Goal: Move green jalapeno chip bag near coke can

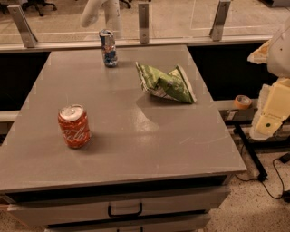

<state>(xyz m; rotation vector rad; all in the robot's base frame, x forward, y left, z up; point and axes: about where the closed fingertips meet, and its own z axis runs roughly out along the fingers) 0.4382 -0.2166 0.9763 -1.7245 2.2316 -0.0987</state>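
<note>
Left front of grey cabinet top (136, 136): coke can (74, 127), upright. Right edge: gripper (102, 20), pale fingers (90, 13) seemingly apart, clamped on nothing, just right of the cabinet top. Right of centre: green jalapeno chip bag (166, 84), lying crumpled on the top, well apart from the fingers, to their left; well apart from coke can.

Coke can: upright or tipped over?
Upright. The coke can stands on its base on the table, silver top facing up. The gripper is at the right, beyond the table's edge.
</note>
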